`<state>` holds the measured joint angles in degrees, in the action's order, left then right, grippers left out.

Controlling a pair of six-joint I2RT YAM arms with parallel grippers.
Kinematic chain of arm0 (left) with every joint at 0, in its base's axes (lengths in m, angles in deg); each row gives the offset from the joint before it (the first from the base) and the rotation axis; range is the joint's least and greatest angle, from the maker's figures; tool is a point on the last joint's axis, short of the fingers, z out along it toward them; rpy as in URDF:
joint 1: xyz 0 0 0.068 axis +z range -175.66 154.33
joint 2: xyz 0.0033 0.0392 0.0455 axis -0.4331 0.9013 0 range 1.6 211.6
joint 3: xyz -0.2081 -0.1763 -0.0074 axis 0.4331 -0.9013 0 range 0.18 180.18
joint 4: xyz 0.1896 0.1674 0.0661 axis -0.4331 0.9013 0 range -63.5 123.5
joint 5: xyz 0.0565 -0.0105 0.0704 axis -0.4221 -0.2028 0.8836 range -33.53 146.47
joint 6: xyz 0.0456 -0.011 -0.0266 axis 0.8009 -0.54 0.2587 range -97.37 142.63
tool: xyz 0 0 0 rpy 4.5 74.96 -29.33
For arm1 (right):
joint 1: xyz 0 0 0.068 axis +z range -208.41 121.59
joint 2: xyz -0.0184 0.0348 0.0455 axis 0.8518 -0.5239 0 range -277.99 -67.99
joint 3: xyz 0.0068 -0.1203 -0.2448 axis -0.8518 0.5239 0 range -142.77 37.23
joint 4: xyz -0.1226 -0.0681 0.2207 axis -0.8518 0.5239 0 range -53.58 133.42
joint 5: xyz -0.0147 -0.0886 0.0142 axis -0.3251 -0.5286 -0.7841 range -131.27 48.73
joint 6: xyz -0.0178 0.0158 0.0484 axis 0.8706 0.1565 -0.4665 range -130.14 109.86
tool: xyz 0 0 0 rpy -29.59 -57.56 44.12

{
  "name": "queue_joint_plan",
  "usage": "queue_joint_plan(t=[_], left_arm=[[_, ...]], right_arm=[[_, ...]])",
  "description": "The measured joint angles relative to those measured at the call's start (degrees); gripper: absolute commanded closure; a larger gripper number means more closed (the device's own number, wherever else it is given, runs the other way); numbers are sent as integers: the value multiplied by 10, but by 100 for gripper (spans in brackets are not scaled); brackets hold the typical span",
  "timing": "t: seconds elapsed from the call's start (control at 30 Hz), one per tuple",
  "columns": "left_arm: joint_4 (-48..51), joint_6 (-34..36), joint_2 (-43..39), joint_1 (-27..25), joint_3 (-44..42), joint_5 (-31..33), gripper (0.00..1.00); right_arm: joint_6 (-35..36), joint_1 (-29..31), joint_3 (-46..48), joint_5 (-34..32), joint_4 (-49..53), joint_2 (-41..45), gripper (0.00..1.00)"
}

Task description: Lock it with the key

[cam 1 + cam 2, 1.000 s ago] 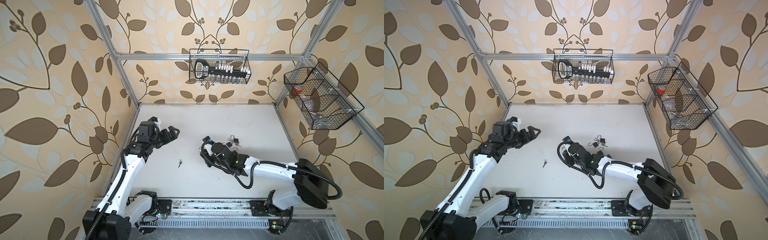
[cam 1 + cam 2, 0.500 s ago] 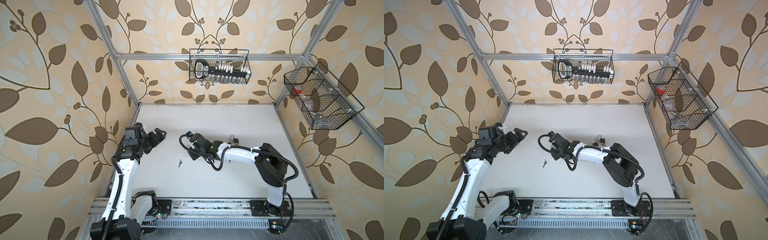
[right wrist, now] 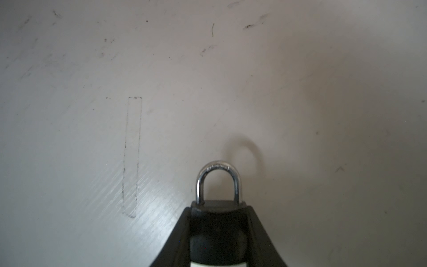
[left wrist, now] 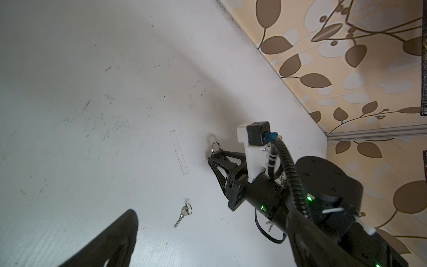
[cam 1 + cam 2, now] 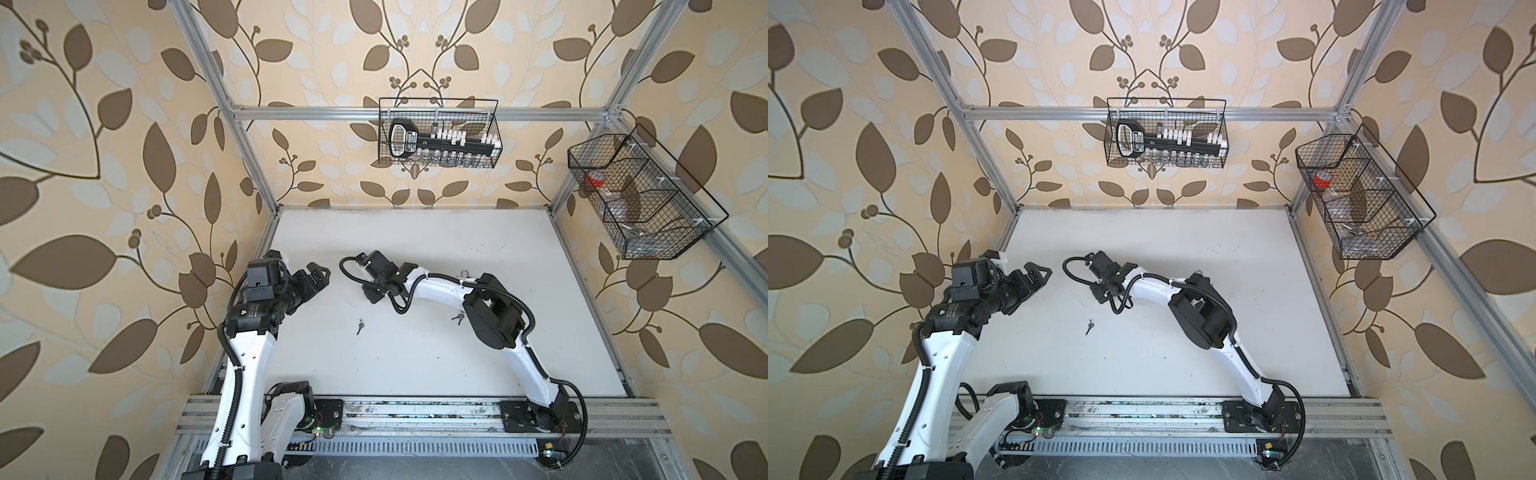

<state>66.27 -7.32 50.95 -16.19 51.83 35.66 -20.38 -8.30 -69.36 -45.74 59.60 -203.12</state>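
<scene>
Bench (image 3: 69,69): matt white board, scuffed, with fine scratches and dark marks. Padlock (image 3: 218,231): matt black body; shackle (image 3: 217,167) of polished, mirror-bright metal. Right end effector (image 3: 219,208): fingers (image 3: 178,245) of matt black plastic. Key (image 4: 182,213): bright bare metal on a metal ring. Right arm (image 5: 436,286): smooth, glossy white shell; cable conduit (image 4: 288,166) of ribbed black plastic. Frame (image 5: 415,113): brushed aluminium profile. Wire basket (image 5: 440,165): thin black wire. Walls (image 5: 104,166): matt printed paper.

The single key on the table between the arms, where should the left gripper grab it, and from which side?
Probably pinch the key by its wide head, coming straight down with the open left gripper: it lies flat, and its blade is thin.
</scene>
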Motion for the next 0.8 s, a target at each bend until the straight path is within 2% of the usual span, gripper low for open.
queue_joint_plan(t=[0.4, 0.73, 0.8], left_arm=[[12, 9, -2, 0, 0, 1, 1], [12, 11, -2, 0, 0, 0, 1], [12, 12, -2, 0, 0, 0, 1]], right_arm=[[40, -9, -99, 9, 41, -65, 96], [54, -11, -117, 10, 48, -76, 77], [56, -11, -117, 11, 48, -76, 77]])
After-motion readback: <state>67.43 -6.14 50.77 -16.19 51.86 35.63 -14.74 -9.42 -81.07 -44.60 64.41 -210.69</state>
